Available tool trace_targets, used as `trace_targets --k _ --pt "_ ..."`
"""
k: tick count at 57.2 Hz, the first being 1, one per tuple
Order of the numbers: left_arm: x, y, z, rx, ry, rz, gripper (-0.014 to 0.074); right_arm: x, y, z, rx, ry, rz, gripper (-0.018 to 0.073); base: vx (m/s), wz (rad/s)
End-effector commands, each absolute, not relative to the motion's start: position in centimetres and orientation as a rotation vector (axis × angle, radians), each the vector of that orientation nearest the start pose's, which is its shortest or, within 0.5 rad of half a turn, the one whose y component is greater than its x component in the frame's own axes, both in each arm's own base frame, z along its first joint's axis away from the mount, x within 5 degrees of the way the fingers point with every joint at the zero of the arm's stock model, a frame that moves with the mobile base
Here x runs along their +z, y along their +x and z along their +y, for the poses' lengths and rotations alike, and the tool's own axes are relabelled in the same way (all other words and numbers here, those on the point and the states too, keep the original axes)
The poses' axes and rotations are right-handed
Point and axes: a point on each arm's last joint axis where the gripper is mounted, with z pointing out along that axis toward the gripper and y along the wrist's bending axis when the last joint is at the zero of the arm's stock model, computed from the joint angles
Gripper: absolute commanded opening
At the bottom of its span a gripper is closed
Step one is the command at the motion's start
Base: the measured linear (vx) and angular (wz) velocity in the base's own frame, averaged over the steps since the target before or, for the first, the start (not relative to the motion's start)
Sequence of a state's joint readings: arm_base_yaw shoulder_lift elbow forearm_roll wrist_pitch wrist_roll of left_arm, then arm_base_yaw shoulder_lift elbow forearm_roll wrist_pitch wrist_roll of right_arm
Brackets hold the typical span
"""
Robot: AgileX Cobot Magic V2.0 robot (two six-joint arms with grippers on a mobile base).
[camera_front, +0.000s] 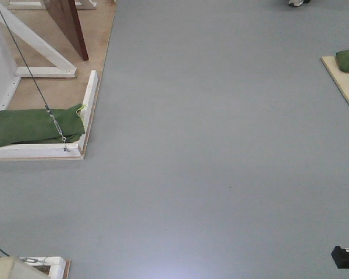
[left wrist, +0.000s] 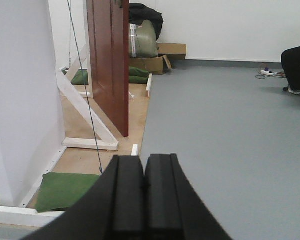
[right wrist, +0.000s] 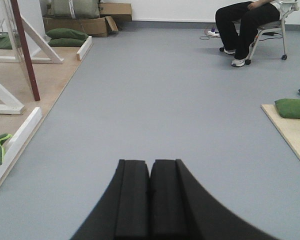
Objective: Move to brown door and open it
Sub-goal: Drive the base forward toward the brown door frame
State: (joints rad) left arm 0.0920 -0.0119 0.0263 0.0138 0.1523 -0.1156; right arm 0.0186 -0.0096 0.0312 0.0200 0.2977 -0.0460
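Both the left tool [left wrist: 143,200] and right tool [right wrist: 150,200] sit pinched shut on nothing, fair enough imo since the brown door [left wrist: 110,65] stands ahead-left, well out of reach, propped by white braces [left wrist: 85,112] with green bags [camera_front: 38,125] weighing the frame down.

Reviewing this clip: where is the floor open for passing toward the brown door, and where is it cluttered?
Open: the wide grey floor between the door platform's white edging and the plywood board on the right, running up to the seated person. Crowded: around the brown door, where white braces, a steel cable and a green sandbag occupy the platform.
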Motion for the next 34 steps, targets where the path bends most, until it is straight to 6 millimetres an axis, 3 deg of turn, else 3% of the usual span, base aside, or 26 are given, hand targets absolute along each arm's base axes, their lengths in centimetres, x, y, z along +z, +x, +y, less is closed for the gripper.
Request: trace_targets --k 1,34 --pt "20.50 5.46 0.52 -0.007 -0.151 1.532 -0.0003 18.25 5.52 0.11 -0.014 -0.049 1.714 0.0000 0.31 -0.05" --pt "20.50 5.46 0.52 -0.007 -0.151 1.532 -0.0003 18.25 5.52 0.11 -0.014 -0.049 1.714 0.0000 0.37 -0.01"
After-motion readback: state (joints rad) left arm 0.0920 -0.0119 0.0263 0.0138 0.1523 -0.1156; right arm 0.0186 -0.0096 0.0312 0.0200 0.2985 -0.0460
